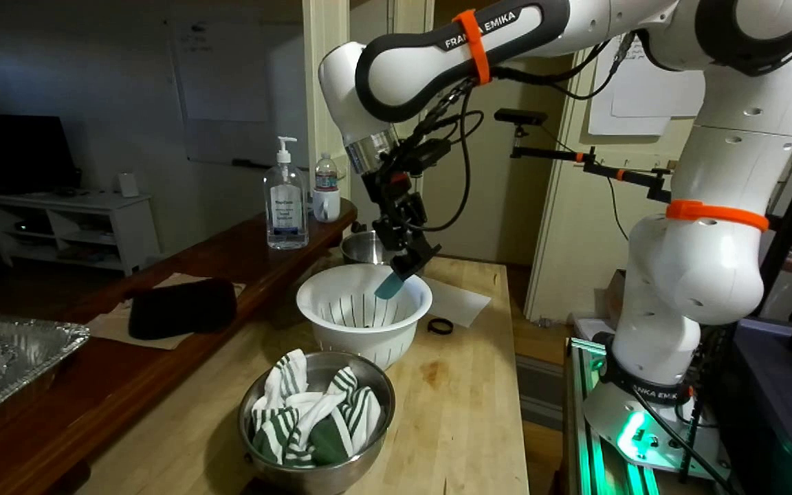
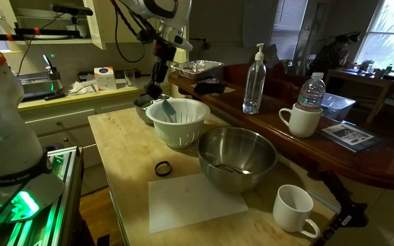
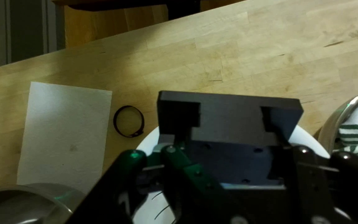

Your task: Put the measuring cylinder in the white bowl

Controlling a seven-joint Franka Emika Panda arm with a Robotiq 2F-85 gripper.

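Note:
The measuring cylinder, a small teal piece, hangs tilted at the tip of my gripper. It also shows in an exterior view just below the gripper. My gripper seems shut on its upper end, which is hidden. The piece is over the inside of the white bowl, at about rim height, toward the robot's side. The slotted bowl stands upright in an exterior view. In the wrist view the dark gripper covers much of the bowl, and the teal piece is not clearly visible.
A metal bowl with striped cloth stands on one side of the white bowl. A large metal bowl stands on the other. A black ring, a white sheet and a mug lie nearby. A pump bottle stands on the ledge.

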